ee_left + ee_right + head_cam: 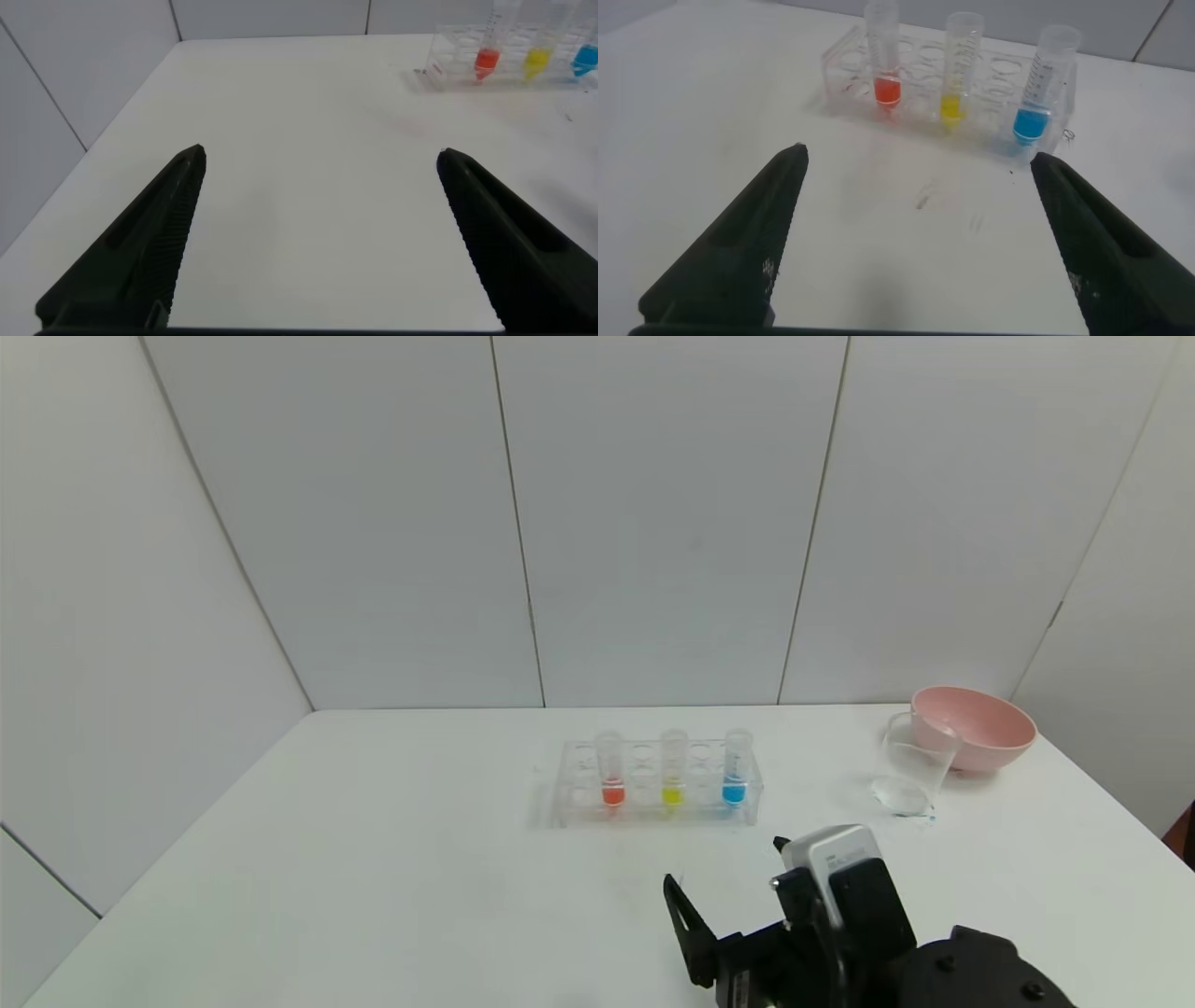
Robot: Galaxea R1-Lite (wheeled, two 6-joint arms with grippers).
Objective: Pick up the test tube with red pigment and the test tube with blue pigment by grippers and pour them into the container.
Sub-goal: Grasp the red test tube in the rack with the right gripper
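The test tube with red pigment (611, 775) and the test tube with blue pigment (735, 770) stand upright in a clear rack (569, 784) at mid-table, with a yellow tube (672, 775) between them. The clear glass container (910, 770) stands to the right, in front of a pink bowl. My right gripper (728, 873) is open and empty above the table, a short way in front of the rack; its wrist view shows the red tube (886, 89) and the blue tube (1032, 121) just beyond the fingertips (794, 159). My left gripper (318, 154) is open and empty over bare table, out of the head view.
The pink bowl (976, 728) sits at the back right, touching or just behind the container. The yellow tube (952, 103) is in the rack's middle slot. The left wrist view shows the rack (434, 65) far off. White walls enclose the table's back and sides.
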